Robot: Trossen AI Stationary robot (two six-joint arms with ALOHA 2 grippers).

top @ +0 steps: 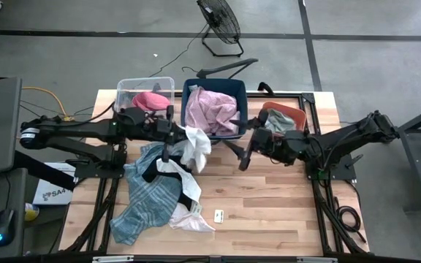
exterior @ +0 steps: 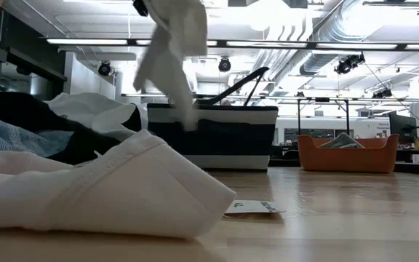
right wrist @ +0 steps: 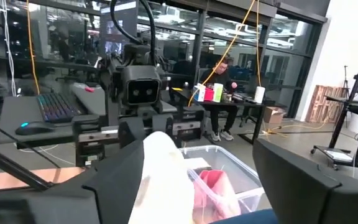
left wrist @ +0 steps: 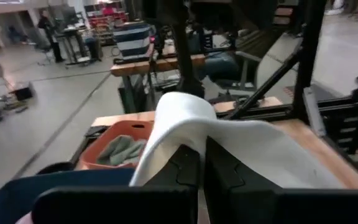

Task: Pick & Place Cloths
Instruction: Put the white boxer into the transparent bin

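High view shows the left gripper (top: pixel 168 140) lifted over the desk (top: pixel 269 212) near its back edge, fingers clamped on a white cloth (top: pixel 196 148) that hangs free just in front of the dark blue bin (top: pixel 193 89) — that bin already holds a pink cloth (top: pixel 212 109). The right gripper (top: pixel 245 155) hovers just beside the dangling cloth, its fingers spread apart and holding nothing. The step in hand looks like carrying this white cloth to a bin; to do it well, the left arm should lift high enough for the trailing hem to clear the bin's rim, centre over the opening, and only then let go. The right arm ought to stay back so the fabric does not drape onto it. A heap with the teal plaid cloth (top: pixel 148 197) and other white pieces fills the desk's left half, a clear bin (top: pixel 123 89) and an orange bin (top: pixel 292 112) flank the blue one along the back edge, while the front-right area lies open — good room for the right arm.
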